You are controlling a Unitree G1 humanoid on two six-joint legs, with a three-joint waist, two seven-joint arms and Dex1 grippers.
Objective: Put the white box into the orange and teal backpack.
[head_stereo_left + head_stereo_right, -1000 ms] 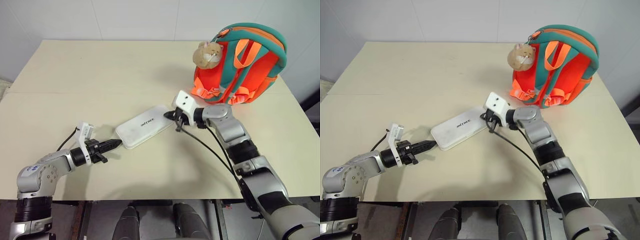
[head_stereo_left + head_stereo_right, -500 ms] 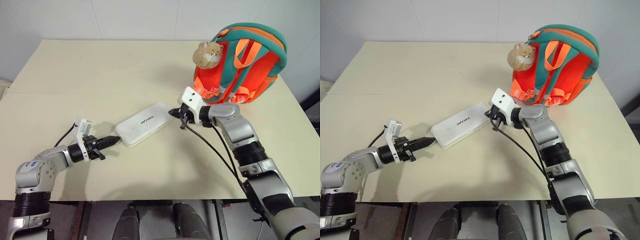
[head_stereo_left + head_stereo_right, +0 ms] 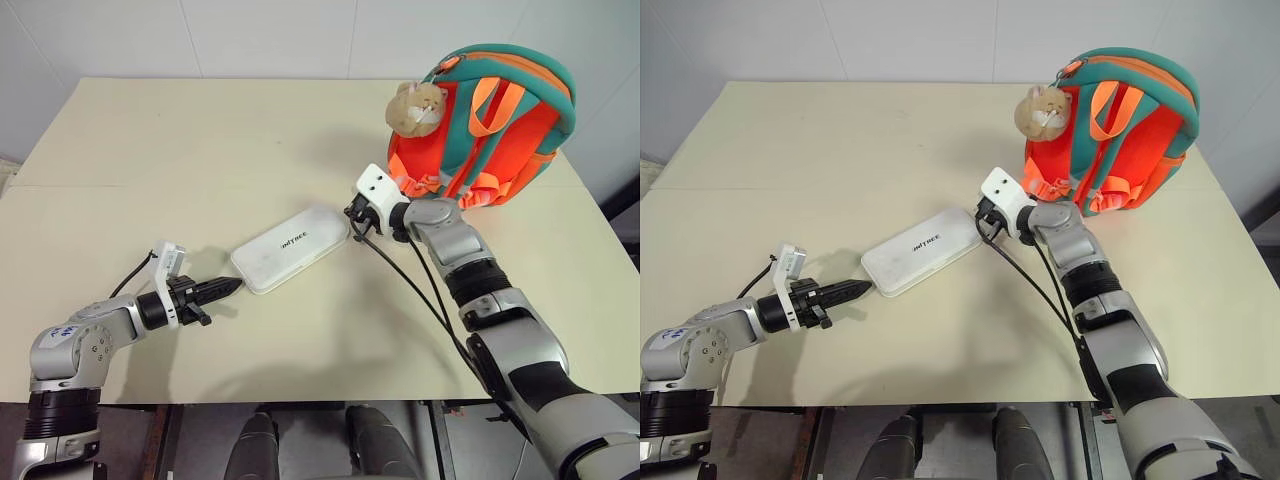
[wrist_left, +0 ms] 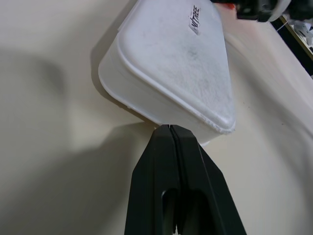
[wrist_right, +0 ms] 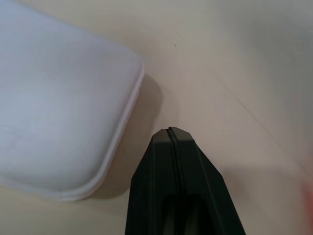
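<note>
Nearing backpack [image 3: 500, 130], right end effector [image 3: 352, 214]

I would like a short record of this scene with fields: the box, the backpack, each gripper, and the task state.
box: white box lies flat on the table, not held
backpack: orange and teal backpack stands at the table's far right, with a plush cat charm
left gripper: jaws shut, tip at the box's near end
right gripper: jaws shut, beside the box's far end
task state: box not yet in backpack
</note>
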